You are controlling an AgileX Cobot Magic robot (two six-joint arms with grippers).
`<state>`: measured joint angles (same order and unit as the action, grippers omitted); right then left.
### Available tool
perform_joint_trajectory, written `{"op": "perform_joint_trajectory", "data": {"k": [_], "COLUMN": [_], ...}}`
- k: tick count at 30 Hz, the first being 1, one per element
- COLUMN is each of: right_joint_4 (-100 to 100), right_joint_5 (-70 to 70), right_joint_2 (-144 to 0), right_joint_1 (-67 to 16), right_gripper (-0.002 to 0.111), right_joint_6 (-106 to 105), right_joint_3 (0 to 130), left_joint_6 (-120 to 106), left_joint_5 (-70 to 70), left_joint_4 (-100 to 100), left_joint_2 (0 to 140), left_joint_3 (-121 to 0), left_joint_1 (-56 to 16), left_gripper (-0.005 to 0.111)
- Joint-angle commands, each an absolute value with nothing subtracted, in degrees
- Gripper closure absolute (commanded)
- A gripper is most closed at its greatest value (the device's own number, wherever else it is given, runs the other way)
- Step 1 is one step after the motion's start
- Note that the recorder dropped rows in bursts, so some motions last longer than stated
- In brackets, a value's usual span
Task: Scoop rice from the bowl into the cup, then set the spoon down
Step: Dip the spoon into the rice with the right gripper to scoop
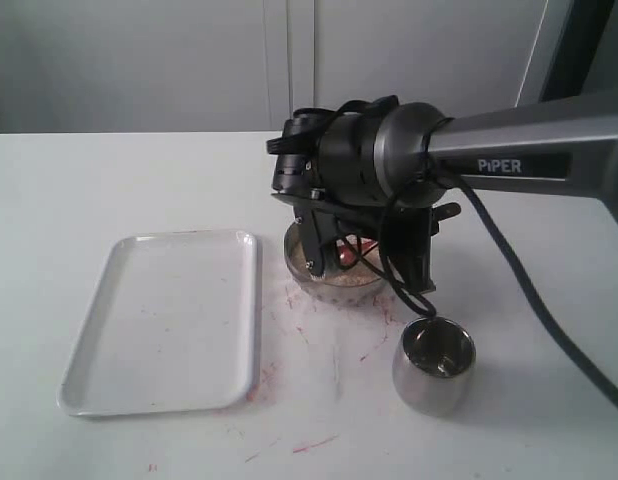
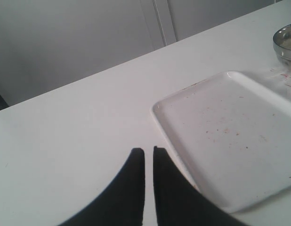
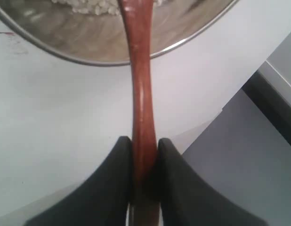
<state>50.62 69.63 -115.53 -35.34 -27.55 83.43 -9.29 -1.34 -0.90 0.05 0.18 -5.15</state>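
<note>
My right gripper [image 3: 144, 141] is shut on the handle of the reddish-brown wooden spoon [image 3: 140, 70]. The handle runs over the rim of the steel bowl [image 3: 56, 44], and its far end reaches the rice [image 3: 89, 5]. In the exterior view the right arm hangs over the bowl [image 1: 324, 288] and hides most of it; a bit of spoon [image 1: 346, 256] and rice [image 1: 357, 278] shows below the wrist. The shiny cup [image 1: 434, 365] stands in front and to the right of the bowl. My left gripper [image 2: 149, 149] is slightly open and empty above the table, beside the tray.
A white tray [image 1: 164, 320] lies left of the bowl, seen also as the tray [image 2: 230, 132] in the left wrist view. Reddish smears mark the table [image 1: 319, 380] around the bowl. The table's edge shows in the right wrist view.
</note>
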Motion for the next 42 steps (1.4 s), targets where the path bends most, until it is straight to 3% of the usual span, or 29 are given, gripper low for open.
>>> {"op": "perform_joint_trajectory", "data": {"k": [1, 42], "right_joint_4": [49.7, 34.9], "right_joint_5": [70.0, 65.1], "right_joint_2": [-115.5, -112.9], "right_joint_1": [-35.4, -30.2], "right_gripper": [0.105, 0.105], "right_joint_6": [-26.1, -13.3], "right_joint_3": [83.2, 83.2], "left_joint_6": [-9.2, -9.2], "left_joint_5": [-1.2, -1.2], "left_joint_4": [-0.5, -0.5], "left_joint_2": [0.0, 0.0], "left_joint_3": [0.0, 0.0], "left_joint_1": [-5.3, -5.3], "left_gripper": [0.092, 0.092]}}
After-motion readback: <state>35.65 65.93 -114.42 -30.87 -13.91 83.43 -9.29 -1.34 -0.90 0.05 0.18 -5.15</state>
